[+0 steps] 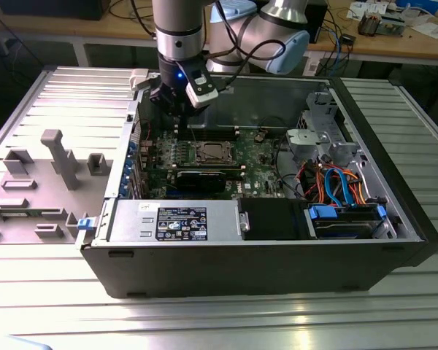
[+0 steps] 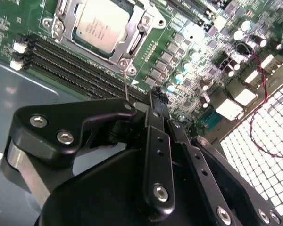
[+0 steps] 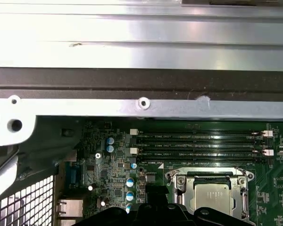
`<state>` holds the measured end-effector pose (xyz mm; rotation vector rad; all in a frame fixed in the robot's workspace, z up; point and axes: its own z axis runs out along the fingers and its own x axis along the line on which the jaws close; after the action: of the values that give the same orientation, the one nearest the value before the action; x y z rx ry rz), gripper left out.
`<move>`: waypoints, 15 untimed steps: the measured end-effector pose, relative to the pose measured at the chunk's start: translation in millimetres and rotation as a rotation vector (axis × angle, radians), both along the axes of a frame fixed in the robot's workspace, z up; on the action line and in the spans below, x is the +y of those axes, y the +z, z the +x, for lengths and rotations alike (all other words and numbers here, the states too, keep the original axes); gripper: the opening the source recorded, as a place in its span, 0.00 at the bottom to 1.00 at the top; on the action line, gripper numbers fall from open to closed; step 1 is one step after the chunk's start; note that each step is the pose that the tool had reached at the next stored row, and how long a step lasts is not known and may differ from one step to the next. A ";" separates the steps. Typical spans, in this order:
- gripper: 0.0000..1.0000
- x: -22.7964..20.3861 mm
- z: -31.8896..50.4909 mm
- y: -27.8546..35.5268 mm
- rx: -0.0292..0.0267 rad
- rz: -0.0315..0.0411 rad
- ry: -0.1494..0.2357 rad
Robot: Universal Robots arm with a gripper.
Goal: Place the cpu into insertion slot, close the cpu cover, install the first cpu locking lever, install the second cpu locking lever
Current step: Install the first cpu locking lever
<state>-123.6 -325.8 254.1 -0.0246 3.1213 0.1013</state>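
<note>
Ribbed metal table (image 1: 226,321) under open computer case (image 1: 263,255), workbenches (image 1: 394,44) behind; claw (image 2: 155,96) clenched, empty.

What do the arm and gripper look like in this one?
The arm has grey tube sections, silver joints and a pale blue cap, with black cables along it and a blue light lit at the wrist. The gripper is black, with bolted linkage plates and silver screw heads.
</note>
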 end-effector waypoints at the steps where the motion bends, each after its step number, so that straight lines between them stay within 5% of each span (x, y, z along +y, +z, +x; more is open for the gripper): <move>1: 0.11 0.4 -0.6 0.0 -0.0005 0.0000 0.000; 15: 0.11 7.5 0.3 4.7 -0.0069 0.0002 0.002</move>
<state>-123.3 -318.3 258.8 -0.0274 3.1144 0.1013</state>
